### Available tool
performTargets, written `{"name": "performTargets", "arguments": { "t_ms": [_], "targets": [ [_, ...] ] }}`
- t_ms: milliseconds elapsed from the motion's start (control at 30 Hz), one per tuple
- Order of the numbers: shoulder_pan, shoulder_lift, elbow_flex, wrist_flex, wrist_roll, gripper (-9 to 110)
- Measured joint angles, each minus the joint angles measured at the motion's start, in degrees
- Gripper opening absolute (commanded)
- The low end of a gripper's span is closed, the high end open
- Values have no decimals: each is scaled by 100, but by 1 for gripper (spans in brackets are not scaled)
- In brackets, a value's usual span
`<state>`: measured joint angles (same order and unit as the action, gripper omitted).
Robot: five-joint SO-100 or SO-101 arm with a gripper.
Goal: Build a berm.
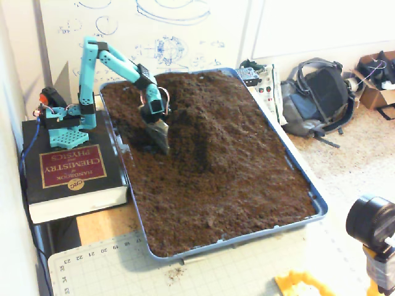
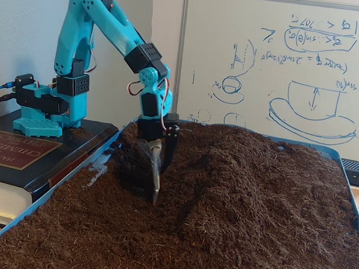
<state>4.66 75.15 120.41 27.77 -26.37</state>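
Observation:
A blue tray is filled with dark brown soil. The berm is a raised ridge running from the tray's far end toward its middle; the low fixed view shows the berm as a rounded hump. My teal arm reaches over from the left. The gripper points down with its tip in the soil at the ridge's left foot. Seen from low down, the gripper has a grey blade and a black finger a little apart, with nothing I can see between them, and its tip is buried.
The arm's base stands on a thick black book left of the tray. A backpack and boxes lie on the floor at right. A cutting mat is in front, with a camera at lower right. A whiteboard stands behind.

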Motion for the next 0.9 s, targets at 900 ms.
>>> {"name": "performTargets", "arguments": {
  "t_ms": [900],
  "targets": [
    [0, -229, -1116, 0, 1046, 0]
  ]
}}
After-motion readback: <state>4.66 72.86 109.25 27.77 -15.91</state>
